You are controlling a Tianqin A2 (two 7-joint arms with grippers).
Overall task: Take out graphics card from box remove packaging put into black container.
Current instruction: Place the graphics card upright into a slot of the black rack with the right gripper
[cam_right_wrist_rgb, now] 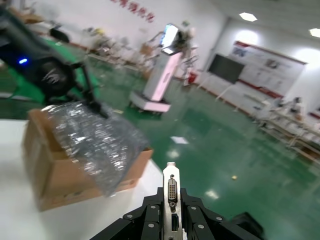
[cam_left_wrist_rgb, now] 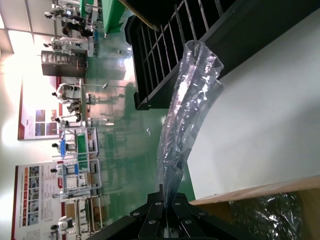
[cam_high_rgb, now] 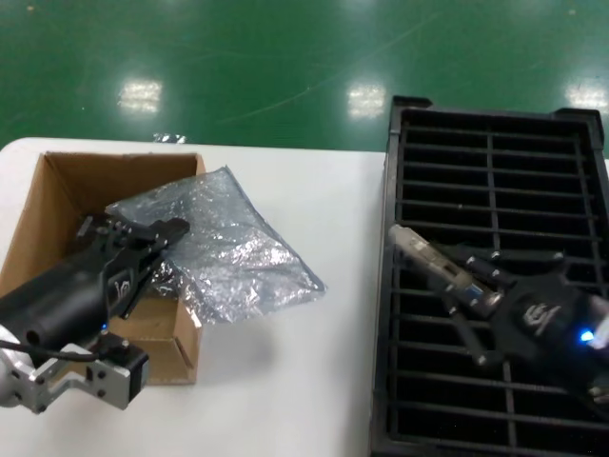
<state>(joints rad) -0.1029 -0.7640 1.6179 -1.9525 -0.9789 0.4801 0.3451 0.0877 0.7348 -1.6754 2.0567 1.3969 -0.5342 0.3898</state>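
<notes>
Right pincer [cam_high_rgb: 455, 276] over the black tray [cam_high_rgb: 400, 381], right side of the white counter [cam_high_rgb: 314, 381]. It is pinching the graphics card [cam_high_rgb: 433, 262]; the silver end bracket sticks out toward the far left, above the slots of the tray's left column. From the right wrist, the bracket [cam_right_wrist_rgb: 171, 192] stands upright between the fingers, white port visible. Card looks bare, no bag on it. Cannot tell whether it touches the ribs yet or hangs just above them.

Left pincer [cam_high_rgb: 157, 233] over the cardboard box [cam_high_rgb: 57, 190] at the left, pressed together on one edge of the empty silver bag [cam_high_rgb: 228, 252]. The bag drapes over the box's right wall and its far end hangs out above the counter. Left wrist confirms: bag [cam_left_wrist_rgb: 187, 105] runs straight out from the clamped fingers, crinkled, see-through, nothing inside. More dark bagged bundles [cam_left_wrist_rgb: 270, 212] lie in the box.

Progress, as judged: card out of box, unwrapped, carried to the tray. Remaining: seat the card in a slot and release it; drop the spent bag somewhere.
</notes>
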